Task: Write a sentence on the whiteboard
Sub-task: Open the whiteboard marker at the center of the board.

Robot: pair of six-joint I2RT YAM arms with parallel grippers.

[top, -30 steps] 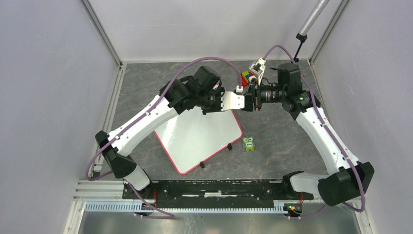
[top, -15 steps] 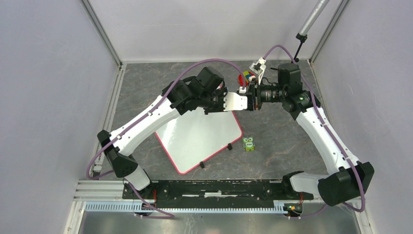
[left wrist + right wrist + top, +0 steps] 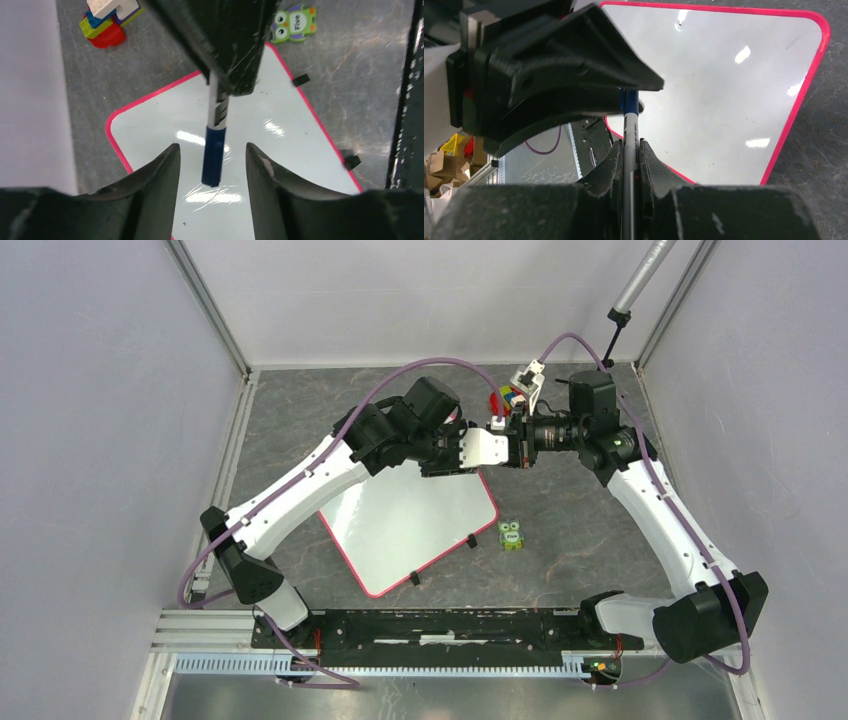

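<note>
The whiteboard (image 3: 410,525) lies flat on the table, white with a pink-red rim (image 3: 114,135). The parts of its surface that show are blank, and the sentence is not in view. Above its far edge the two grippers meet tip to tip. My right gripper (image 3: 630,145) is shut on the barrel of a marker (image 3: 630,120). The marker's blue cap (image 3: 213,157) hangs between the fingers of my left gripper (image 3: 211,150), which is open with a gap on each side of the cap. In the top view the left gripper (image 3: 488,447) faces the right gripper (image 3: 514,445).
A green owl toy (image 3: 511,535) lies just right of the board. A pile of coloured blocks (image 3: 508,398) sits behind the grippers. Black clips (image 3: 470,541) stick out from the board's near edge. Grey walls close in both sides and the back.
My left gripper has opened off the marker's cap. My right gripper has closed on the barrel. Both arms stay almost where they were above the board's far edge.
</note>
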